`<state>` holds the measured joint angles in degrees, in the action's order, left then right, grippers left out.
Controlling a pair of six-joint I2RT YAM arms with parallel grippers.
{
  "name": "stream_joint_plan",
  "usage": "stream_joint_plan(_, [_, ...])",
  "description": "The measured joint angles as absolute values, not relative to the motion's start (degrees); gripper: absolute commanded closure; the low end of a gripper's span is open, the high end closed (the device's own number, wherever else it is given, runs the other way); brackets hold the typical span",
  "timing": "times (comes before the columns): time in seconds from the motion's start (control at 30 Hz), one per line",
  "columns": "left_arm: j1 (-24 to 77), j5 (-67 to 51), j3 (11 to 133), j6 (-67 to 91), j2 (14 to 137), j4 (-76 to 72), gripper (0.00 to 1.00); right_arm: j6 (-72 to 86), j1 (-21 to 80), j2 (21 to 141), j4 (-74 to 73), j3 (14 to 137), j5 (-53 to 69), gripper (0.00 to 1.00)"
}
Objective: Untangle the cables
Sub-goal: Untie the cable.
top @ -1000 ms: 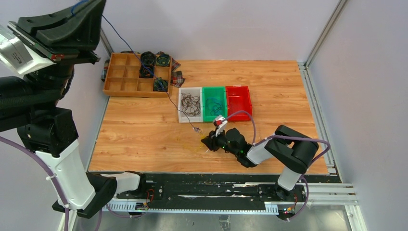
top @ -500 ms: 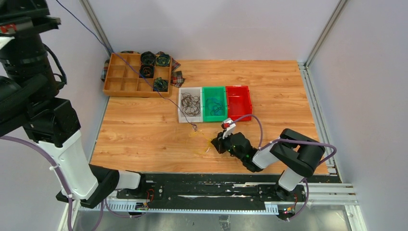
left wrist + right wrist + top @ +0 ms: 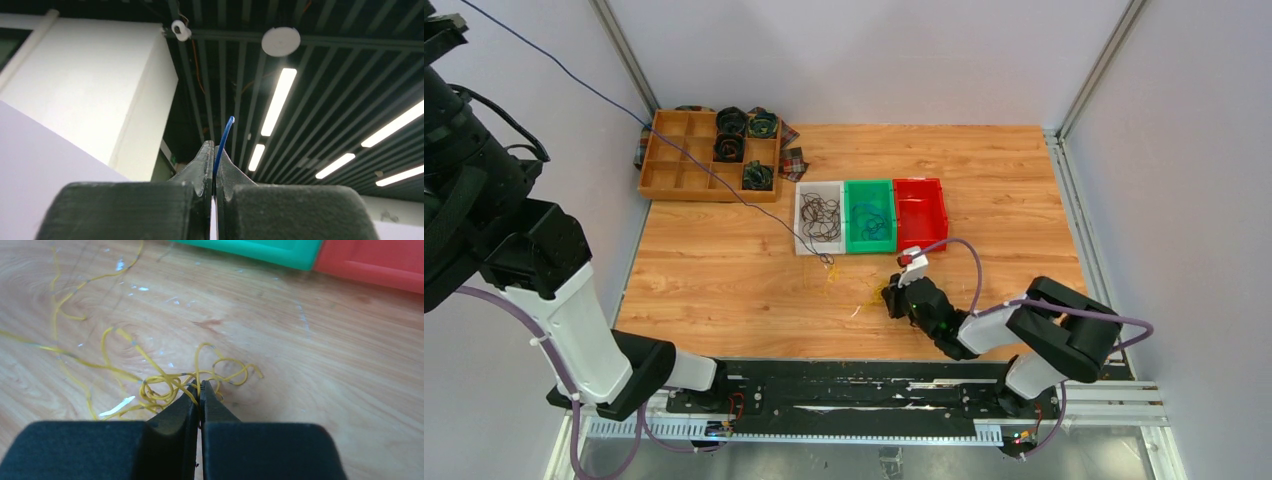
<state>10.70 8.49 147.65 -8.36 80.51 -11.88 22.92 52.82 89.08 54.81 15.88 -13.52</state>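
Observation:
My left gripper (image 3: 214,150) is raised high, pointing at the ceiling, and is shut on a thin blue cable (image 3: 223,137). In the top view this blue cable (image 3: 624,108) runs taut from the top left corner down over the wooden tray to the table near the white bin. My right gripper (image 3: 199,387) is low on the table and shut on a tangle of yellow cable (image 3: 160,385). In the top view the right gripper (image 3: 891,297) sits in front of the green bin, with yellow cable (image 3: 856,300) trailing to its left.
A white bin (image 3: 798,215) holds dark brown cables, a green bin (image 3: 869,183) holds blue cables, and a red bin (image 3: 921,212) stands to their right. A wooden divided tray (image 3: 689,160) with dark coils stands at the back left. Walls enclose the table.
My left arm has risen further up and out of the top view, drawing the blue cable taut. My right gripper has moved right, dragging the yellow cable.

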Motion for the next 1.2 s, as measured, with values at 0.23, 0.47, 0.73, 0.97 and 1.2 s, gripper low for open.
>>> stream_joint_plan(0.23, [10.7,11.16,149.69,-14.52,81.62,-19.88,0.99,29.56,51.2,82.43,36.6,18.06,-26.5,0.99])
stream_joint_plan(0.47, [10.7,12.08,149.73,-21.34,81.3,-25.89,0.99,39.13,45.08,77.62,20.27,20.8,-32.05,0.99])
stream_joint_plan(0.73, [10.7,11.77,150.76,-25.34,81.6,-28.45,0.99,44.8,39.0,72.49,10.24,20.58,-33.19,0.99])
stream_joint_plan(0.97, [10.7,11.29,145.64,-25.69,79.09,-30.06,0.99,46.41,31.57,67.61,7.51,18.63,-30.7,0.97])
stream_joint_plan(1.2, [10.7,2.83,125.36,-14.13,69.3,-23.0,0.99,31.29,33.47,64.45,14.2,18.57,-16.71,0.56])
